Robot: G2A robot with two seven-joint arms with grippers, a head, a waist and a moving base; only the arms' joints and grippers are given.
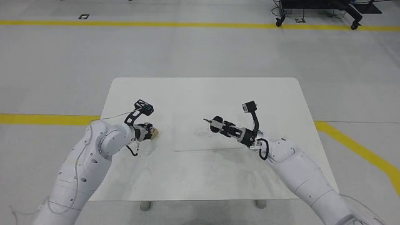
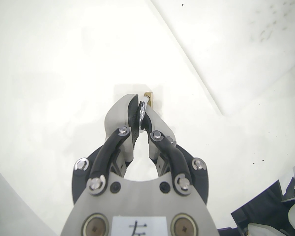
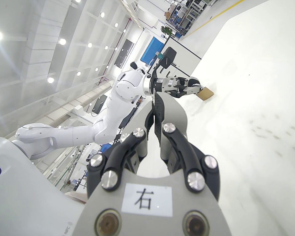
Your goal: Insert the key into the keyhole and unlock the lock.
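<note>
My left gripper [image 1: 148,132] sits low over the table's left half, shut on the silver shackle [image 2: 142,114] of a brass padlock [image 1: 155,132]. The brass body [image 2: 150,97] pokes out just past the fingertips of the left gripper [image 2: 137,100]. From the right wrist view the padlock [image 3: 205,93] hangs tilted against the table surface, held by the left gripper [image 3: 195,84]. My right gripper [image 1: 215,124] hovers near the table's middle, pointing at the lock from a short way off. Its fingers [image 3: 159,106] are pressed together, and a thin key tip [image 1: 205,120] sticks out of them.
The white table [image 1: 200,94] carries a thin white sheet whose edge [image 2: 186,57] runs between the two grippers. Small dark scuff marks [image 3: 275,136] dot the surface near the right arm. Yellow floor lines [image 1: 187,24] lie beyond the table.
</note>
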